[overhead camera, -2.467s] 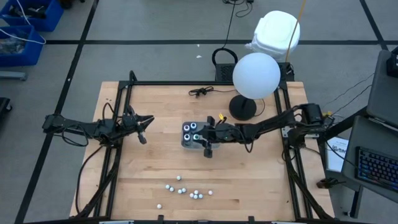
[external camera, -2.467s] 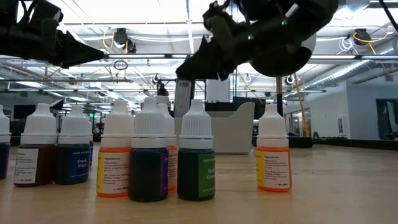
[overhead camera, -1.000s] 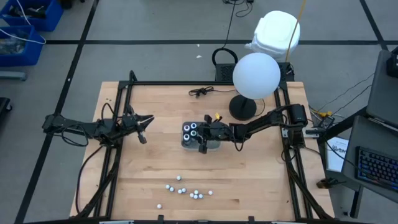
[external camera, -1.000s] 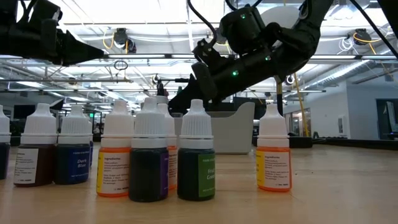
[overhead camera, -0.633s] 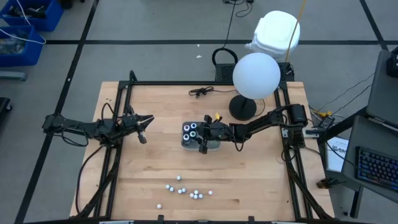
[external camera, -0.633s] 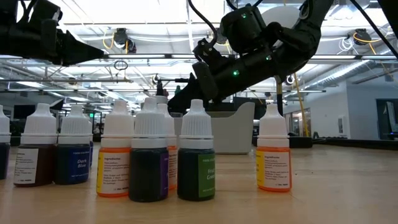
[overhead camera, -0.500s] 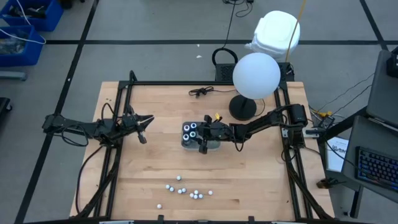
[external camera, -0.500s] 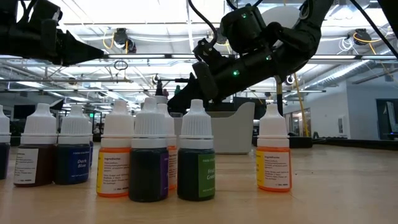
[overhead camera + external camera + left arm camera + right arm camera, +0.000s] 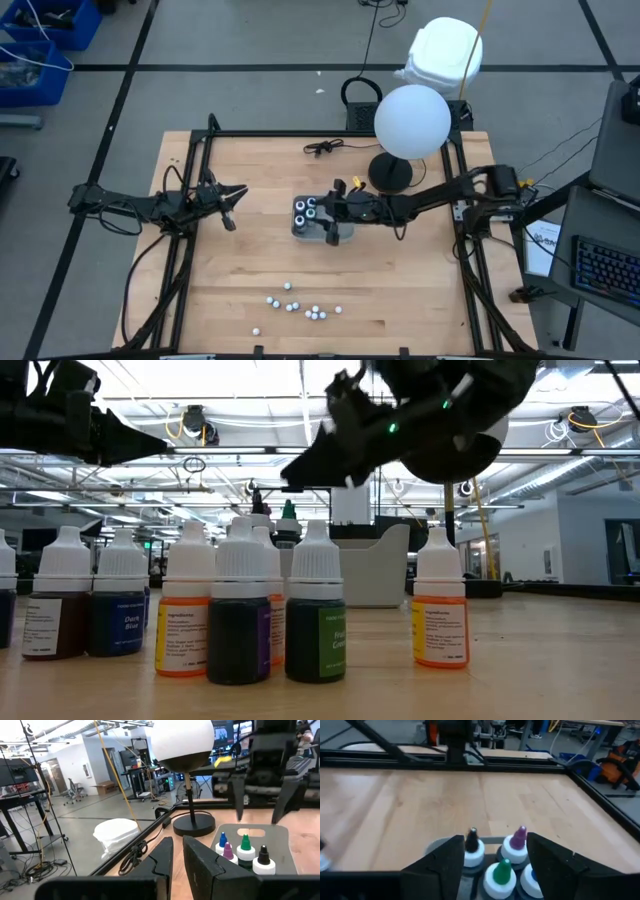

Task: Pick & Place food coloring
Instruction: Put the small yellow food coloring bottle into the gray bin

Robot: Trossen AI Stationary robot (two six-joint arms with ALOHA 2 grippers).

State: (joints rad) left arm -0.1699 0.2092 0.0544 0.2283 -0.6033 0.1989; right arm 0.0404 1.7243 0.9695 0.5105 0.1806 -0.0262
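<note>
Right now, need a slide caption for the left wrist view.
Open right gripper hovers above four colour-tipped food coloring bottles standing in a grey rectangular tray, beside a white globe lamp.

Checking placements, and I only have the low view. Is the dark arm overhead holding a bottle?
Observer: No. The right gripper hangs over the tray, fingers open and empty.
Operator: How many bottles are in that tray?
Observer: Four bottles, tipped black, purple, green and blue.
Operator: And the other arm?
Observer: The left gripper waits near the table's left side, away from the tray.
</note>
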